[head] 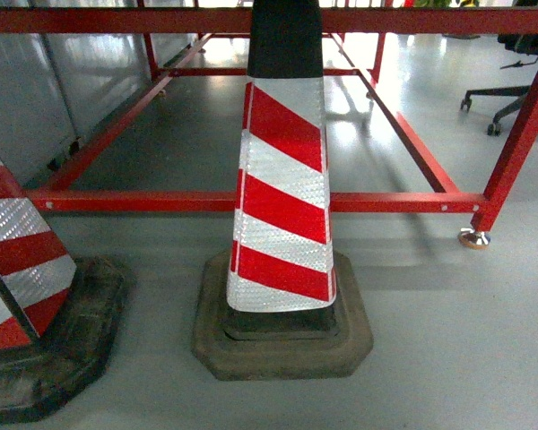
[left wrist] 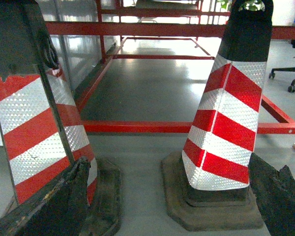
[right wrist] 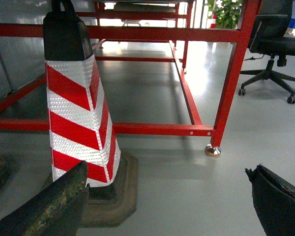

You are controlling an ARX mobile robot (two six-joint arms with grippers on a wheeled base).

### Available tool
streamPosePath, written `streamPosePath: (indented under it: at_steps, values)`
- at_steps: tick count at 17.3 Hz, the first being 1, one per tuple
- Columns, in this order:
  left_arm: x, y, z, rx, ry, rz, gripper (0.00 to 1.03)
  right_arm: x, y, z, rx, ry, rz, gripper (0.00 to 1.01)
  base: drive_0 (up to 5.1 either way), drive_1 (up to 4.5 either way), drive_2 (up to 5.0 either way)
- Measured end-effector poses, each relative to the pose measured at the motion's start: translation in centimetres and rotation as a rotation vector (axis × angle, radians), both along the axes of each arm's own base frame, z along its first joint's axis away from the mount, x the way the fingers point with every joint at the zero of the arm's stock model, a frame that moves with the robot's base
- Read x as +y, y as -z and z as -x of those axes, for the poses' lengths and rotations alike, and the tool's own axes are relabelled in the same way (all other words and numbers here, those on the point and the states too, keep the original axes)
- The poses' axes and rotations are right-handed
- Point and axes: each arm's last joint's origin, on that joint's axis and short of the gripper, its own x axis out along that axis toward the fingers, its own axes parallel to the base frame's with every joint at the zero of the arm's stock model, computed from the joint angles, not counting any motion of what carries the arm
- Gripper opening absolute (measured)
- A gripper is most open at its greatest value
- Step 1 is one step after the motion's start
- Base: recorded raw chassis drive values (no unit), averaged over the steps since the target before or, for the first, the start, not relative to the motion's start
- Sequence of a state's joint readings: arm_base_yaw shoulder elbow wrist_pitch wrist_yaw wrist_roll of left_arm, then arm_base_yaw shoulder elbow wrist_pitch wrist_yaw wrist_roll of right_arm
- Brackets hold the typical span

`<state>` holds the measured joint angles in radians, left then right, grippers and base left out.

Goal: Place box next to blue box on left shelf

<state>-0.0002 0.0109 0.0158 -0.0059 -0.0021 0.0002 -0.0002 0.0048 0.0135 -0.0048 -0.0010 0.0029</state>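
Both pincers, left (left wrist: 167, 196) and right (right wrist: 167, 196), hung spread and empty before striped cones (head: 285, 193); no box in sight, everything remained.

A: What are the red-and-white striped traffic cone (head: 282, 193) and its neighbour at left (head: 18, 260) faced with?

B: Reflective sheeting with a fine honeycomb grain, under a matt black plastic cap (head: 285, 40). Each stands on a dull black rubber base (head: 282, 345), scuffed and dusty.

A: And the red-painted metal frame (head: 251, 201)?

B: Smooth painted tubing with a slight sheen, on a polished chrome foot (head: 473, 238). The grey floor (head: 448, 340) is glossy and mirrors the light.

A: The hands?

B: The left hand (left wrist: 167, 201) and right hand (right wrist: 169, 201) each show dark, rough, worn fingers (left wrist: 54, 201) (right wrist: 280, 196).
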Motion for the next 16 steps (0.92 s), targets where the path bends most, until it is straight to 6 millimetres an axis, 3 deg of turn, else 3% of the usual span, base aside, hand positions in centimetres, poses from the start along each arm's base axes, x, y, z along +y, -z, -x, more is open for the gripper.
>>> streamPosePath:
  at_steps: [16]
  values:
    - [-0.01, 0.00, 0.00, 0.000, 0.003, -0.001, 0.98, 0.00, 0.00, 0.00, 0.000, 0.002, 0.000, 0.98, 0.0, 0.00, 0.0]
